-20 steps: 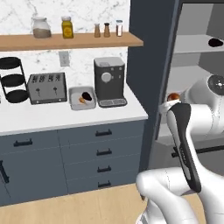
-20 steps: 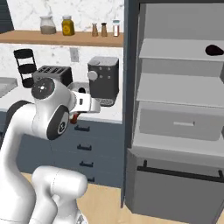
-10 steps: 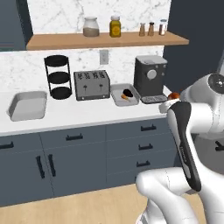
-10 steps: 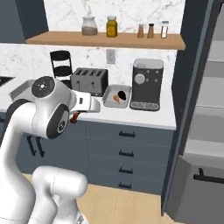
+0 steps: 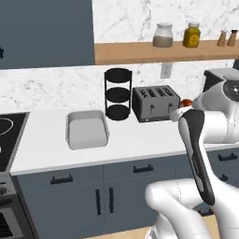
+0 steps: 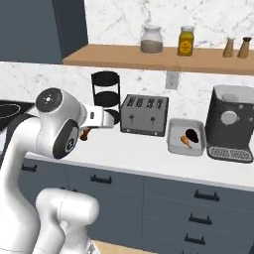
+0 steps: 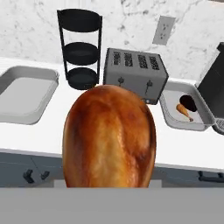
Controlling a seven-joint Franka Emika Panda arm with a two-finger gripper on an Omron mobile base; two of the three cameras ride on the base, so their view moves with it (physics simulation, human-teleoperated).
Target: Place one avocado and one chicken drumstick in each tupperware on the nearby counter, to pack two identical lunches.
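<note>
In the hand view a large red-brown chicken drumstick (image 7: 109, 138) fills the middle, hiding the fingertips that hold it. My gripper (image 5: 183, 108) is shut on it above the counter (image 5: 126, 140), in front of the toaster. The same held drumstick (image 6: 85, 134) pokes out below the hand in the right base view. An empty light-grey tupperware (image 5: 87, 130) lies to the left on the worktop, seen also as the tupperware (image 7: 26, 94) at the hand view's left. A second tupperware (image 6: 184, 150) by the coffee machine holds an avocado (image 6: 192, 134) and a small orange drumstick (image 6: 185, 141).
A silver toaster (image 5: 155, 102) and a black three-tier stand (image 5: 117, 93) stand at the back of the counter between the two containers. A dark coffee machine (image 6: 230, 124) is at the right, a stove top (image 5: 7, 135) at the far left. A wooden shelf (image 5: 163, 50) with jars hangs overhead.
The whole picture has shifted: the base has driven left along the counter, so the tall cabinet left view and the empty tupperware and stove came in. The drumstick stays in my gripper.
</note>
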